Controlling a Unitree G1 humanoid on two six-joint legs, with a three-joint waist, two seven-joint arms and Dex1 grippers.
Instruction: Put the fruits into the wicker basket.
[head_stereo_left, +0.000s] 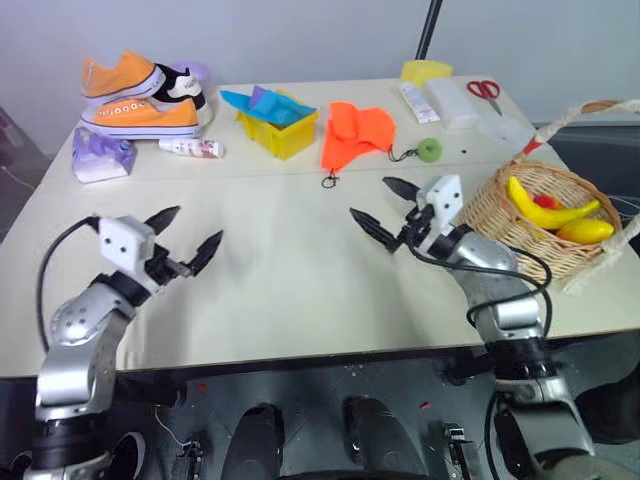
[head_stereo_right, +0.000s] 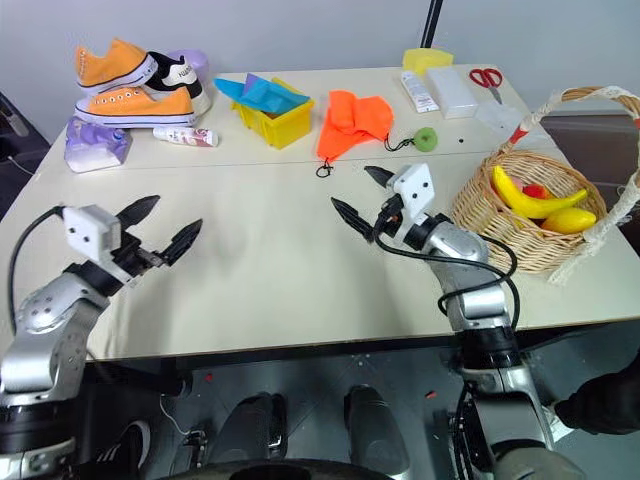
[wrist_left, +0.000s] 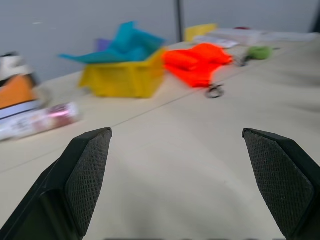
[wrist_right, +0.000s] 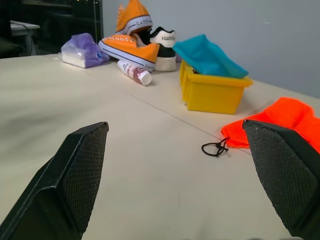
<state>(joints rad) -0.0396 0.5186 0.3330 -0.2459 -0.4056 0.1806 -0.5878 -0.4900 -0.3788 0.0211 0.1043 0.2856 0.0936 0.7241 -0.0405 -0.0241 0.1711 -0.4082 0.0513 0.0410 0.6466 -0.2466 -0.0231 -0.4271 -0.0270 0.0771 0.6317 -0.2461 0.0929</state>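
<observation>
The round wicker basket (head_stereo_left: 500, 215) with its tall taped handle stands at the table's right edge. Inside it lie a curved yellow banana (head_stereo_left: 548, 208) and a red-and-yellow mango (head_stereo_left: 585, 231), with a red patch between them. My right gripper (head_stereo_left: 386, 207) hovers open and empty over the table just left of the basket, pointing toward the table's middle. My left gripper (head_stereo_left: 187, 233) is open and empty over the left part of the table, pointing right. Black padded fingers (wrist_left: 85, 180) stand wide apart in the left wrist view, as do the right fingers (wrist_right: 82, 170).
Along the back lie orange sneakers (head_stereo_left: 135, 95), a purple pack (head_stereo_left: 100, 155), a small tube (head_stereo_left: 190, 148), a yellow box with blue paper (head_stereo_left: 275, 122), an orange cloth (head_stereo_left: 357, 132), a green ball on a cord (head_stereo_left: 430, 150), white boxes and red scissors (head_stereo_left: 485, 90).
</observation>
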